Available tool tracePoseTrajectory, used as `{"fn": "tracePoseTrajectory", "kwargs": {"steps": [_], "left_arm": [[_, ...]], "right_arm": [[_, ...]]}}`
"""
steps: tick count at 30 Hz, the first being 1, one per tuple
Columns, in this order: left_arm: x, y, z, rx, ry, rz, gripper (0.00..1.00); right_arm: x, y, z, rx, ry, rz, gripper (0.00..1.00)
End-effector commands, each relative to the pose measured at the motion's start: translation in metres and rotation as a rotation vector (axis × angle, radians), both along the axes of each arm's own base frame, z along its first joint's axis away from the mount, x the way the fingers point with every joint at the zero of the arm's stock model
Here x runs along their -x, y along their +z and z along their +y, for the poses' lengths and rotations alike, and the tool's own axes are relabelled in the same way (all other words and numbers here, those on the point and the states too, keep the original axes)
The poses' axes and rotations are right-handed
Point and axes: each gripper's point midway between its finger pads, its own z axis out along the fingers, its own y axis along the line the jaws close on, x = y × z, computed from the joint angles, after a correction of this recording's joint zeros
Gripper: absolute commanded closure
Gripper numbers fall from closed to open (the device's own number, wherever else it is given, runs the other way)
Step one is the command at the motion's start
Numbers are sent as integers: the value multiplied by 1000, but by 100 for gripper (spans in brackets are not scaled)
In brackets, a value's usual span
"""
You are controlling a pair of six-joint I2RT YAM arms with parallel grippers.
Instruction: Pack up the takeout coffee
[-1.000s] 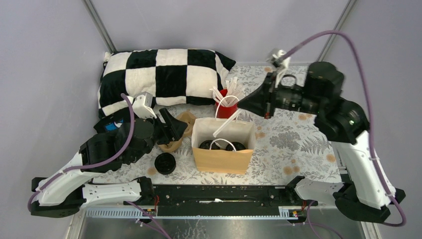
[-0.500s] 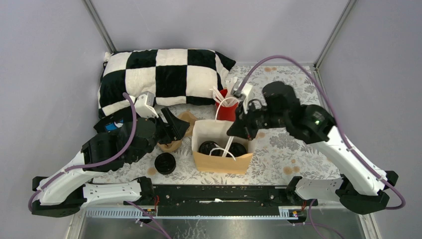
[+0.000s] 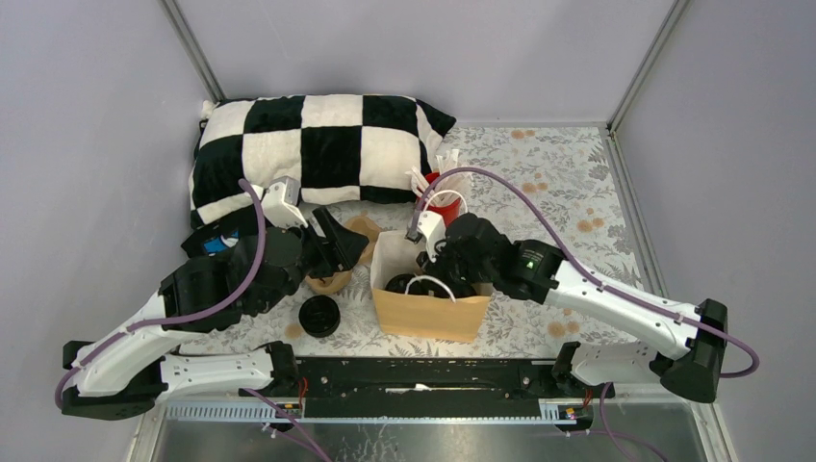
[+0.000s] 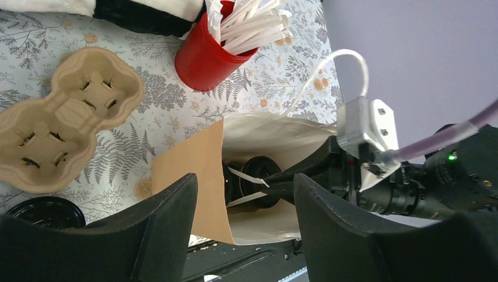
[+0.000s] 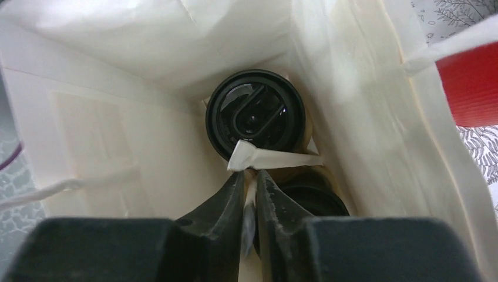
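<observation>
Two takeout coffee cups with black lids stand inside the brown paper bag [image 3: 428,310]. In the right wrist view one lid [image 5: 255,117] is fully seen and the other [image 5: 317,201] sits partly under my fingers. My right gripper [image 5: 249,176] is down inside the bag [image 5: 147,135], letting go of a white paper-wrapped straw [image 5: 279,157] that lies over the lids. In the top view the right gripper [image 3: 439,272] is in the bag mouth. My left gripper [image 4: 245,179] is open and empty, left of the bag [image 4: 188,176], above the table.
A red cup [image 3: 445,210] of wrapped straws stands behind the bag. A moulded pulp cup carrier [image 4: 59,117] lies left of the bag, with a stack of black lids [image 3: 319,315] in front of it. A checkered pillow [image 3: 308,144] fills the back left.
My right arm has swung down from beside the red cup into the bag, carrying the wrapped straw. The left arm has not moved.
</observation>
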Motion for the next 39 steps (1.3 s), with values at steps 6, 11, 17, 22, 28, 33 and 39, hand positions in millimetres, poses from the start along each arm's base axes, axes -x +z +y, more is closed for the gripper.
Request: {"fn": "tracePoseTrajectory", "kwargs": {"steps": [6,11,17,22,28,33,39], "left_arm": [[0,11,6,55,17,-27,35],[-3,25,5,56,18,-52,33],[-11,70,15,68,51,-147,27],[-17,130,36,86,97,-270,20],[-15,201,74,146,159,-405,17],[-11,231,98,184,200,-492,16],[-9,245,120,192,244,-533,14]], "right_arm": [[-22,91,-16,-117,-195,-123,31],[-21,170,-45,-220,-294,-182,3],[-32,258,-105,-374,-525,-318,0],[-31,317,-161,-496,-666,-461,0],[-16,377,-221,-757,-806,-530,0],[-13,390,-258,-826,-934,-551,0],[-15,390,-259,-832,-961,-542,0]]}}
